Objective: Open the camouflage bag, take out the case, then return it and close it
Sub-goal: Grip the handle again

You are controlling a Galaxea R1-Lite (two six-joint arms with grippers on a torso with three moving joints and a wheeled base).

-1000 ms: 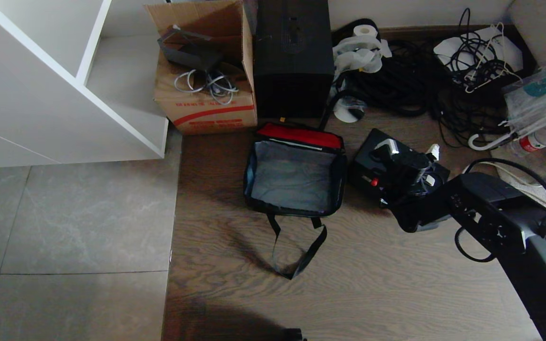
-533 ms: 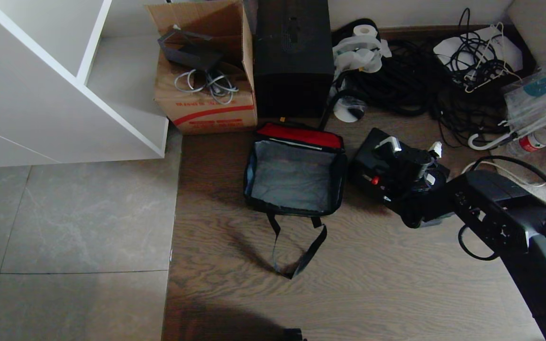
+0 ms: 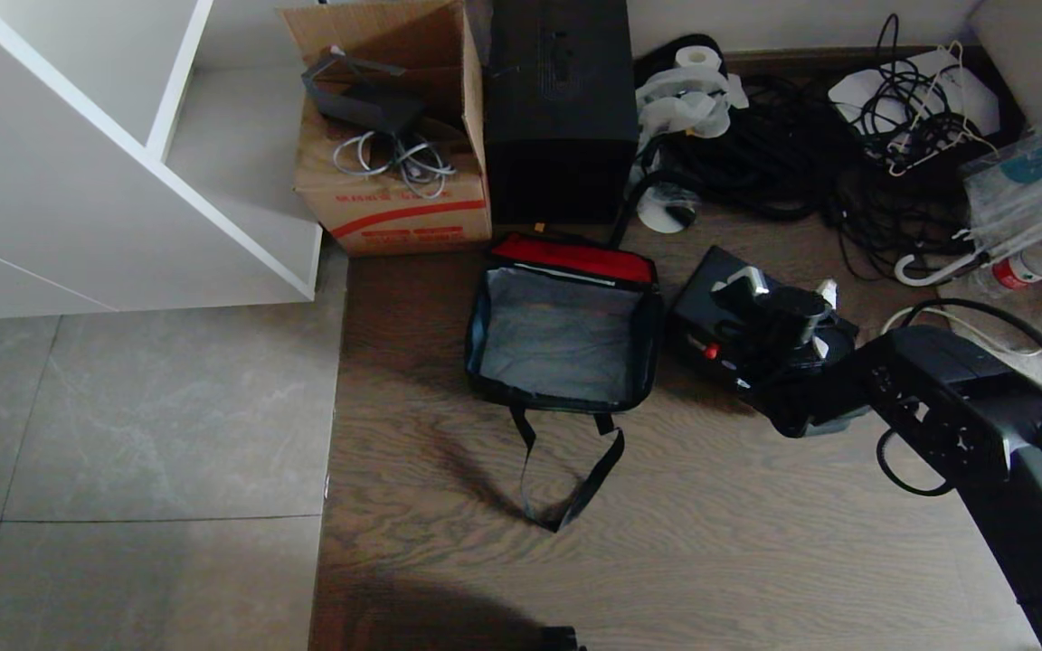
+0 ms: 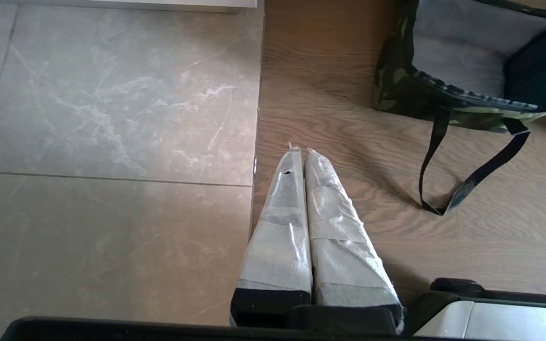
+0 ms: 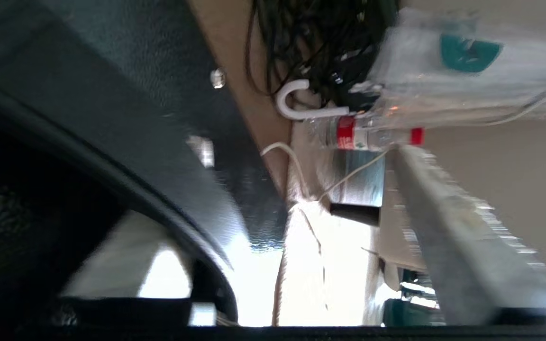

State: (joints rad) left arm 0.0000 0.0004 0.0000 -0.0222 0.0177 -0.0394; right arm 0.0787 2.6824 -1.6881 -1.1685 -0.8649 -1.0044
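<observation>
The camouflage bag (image 3: pixel 562 334) lies unzipped on the wood floor, showing its grey lining and a red inner strip at the far edge. The left wrist view catches its camouflage side (image 4: pixel 396 80). The black case (image 3: pixel 702 294) lies flat on the floor just right of the bag, its red tab (image 3: pixel 712 351) facing the near side. My right gripper (image 3: pixel 783 287) is low over the case and open. One taped finger (image 5: pixel 467 246) stands apart from the case's edge (image 5: pixel 135 94), with floor showing between them. My left gripper (image 4: pixel 301 151) is shut and empty, over the seam between tile and wood.
Behind the bag stand a brown cardboard box (image 3: pixel 394 136) and a tall black box (image 3: pixel 562 108). Tangled cables (image 3: pixel 783 154), a plastic bottle (image 3: pixel 1041 262) and bagged items crowd the back right. A white shelf unit (image 3: pixel 78 181) is at the left. The bag's strap loop (image 3: pixel 575 488) trails toward me.
The right gripper's fingers have drawn a little closer together over the case, and the wrist has shifted slightly. The bag and the case have stayed where they were.
</observation>
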